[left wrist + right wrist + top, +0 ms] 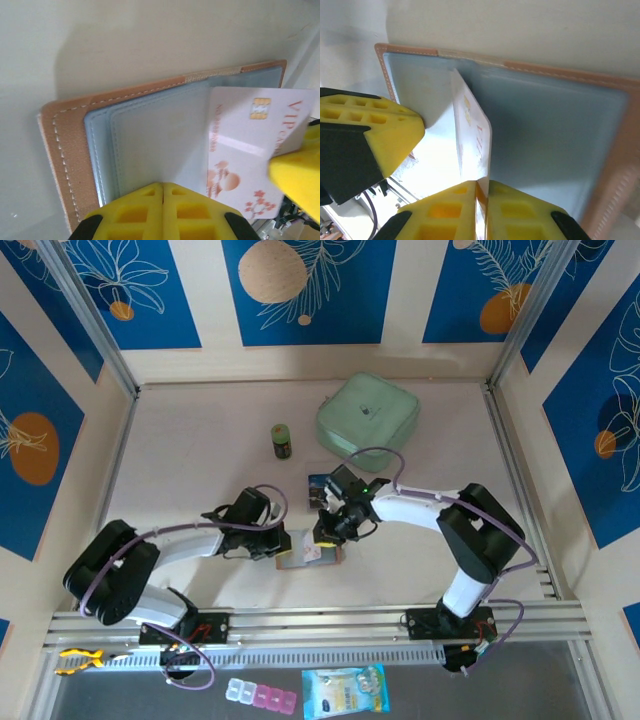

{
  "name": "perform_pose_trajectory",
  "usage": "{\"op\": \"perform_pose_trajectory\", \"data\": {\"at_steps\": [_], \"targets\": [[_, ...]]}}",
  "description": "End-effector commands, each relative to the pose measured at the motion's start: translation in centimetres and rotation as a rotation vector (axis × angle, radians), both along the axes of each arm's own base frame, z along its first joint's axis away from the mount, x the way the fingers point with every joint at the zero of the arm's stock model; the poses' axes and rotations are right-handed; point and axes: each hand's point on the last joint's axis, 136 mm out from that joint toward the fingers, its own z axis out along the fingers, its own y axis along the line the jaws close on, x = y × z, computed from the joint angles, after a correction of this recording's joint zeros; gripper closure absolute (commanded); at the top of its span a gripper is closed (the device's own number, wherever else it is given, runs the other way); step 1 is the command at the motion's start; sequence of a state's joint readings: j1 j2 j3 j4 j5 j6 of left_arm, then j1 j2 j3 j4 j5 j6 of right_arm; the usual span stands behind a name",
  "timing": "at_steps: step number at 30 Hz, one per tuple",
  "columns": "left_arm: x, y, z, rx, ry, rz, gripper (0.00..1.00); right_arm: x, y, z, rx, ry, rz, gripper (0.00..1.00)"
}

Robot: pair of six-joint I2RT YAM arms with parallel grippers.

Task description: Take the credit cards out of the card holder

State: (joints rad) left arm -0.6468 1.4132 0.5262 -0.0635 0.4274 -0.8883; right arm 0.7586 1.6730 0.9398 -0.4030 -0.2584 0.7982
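The card holder [308,560] lies open on the table, tan leather [65,150] around grey see-through pockets [550,130]. A white credit card [245,145] with orange print and a chip sticks partly out of a pocket. My right gripper [483,184] is closing on that card's [472,135] edge. My left gripper [163,186] is shut, with its tips against the grey pocket beside the card. In the top view both grippers meet over the holder, left [284,540] and right [326,532]. A dark blue card [321,484] lies on the table behind the right wrist.
A mint-green zip case [367,420] and a small green jar [283,441] stand at the back. Below the front rail lie a pill box [262,695] and a blue-printed sachet [345,690]. Panel walls close in three sides.
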Motion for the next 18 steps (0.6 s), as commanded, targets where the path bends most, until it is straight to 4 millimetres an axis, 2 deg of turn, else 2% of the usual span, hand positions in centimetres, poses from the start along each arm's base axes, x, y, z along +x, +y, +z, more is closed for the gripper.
{"op": "perform_pose_trajectory", "data": {"at_steps": [1, 10, 18], "targets": [[-1.4, 1.2, -0.9, 0.05, 0.024, -0.006, 0.99, -0.8, -1.7, 0.1, -0.061, 0.003, 0.015, 0.88], [-1.5, 2.1, -0.8, 0.078, -0.006, 0.003, 0.99, -0.5, -1.6, 2.8, -0.041, -0.055, 0.041, 0.92], [-0.9, 1.6, -0.6, 0.082, -0.021, -0.017, 0.98, 1.0, -3.4, 5.0, -0.11, -0.185, 0.153, 0.94]]}}
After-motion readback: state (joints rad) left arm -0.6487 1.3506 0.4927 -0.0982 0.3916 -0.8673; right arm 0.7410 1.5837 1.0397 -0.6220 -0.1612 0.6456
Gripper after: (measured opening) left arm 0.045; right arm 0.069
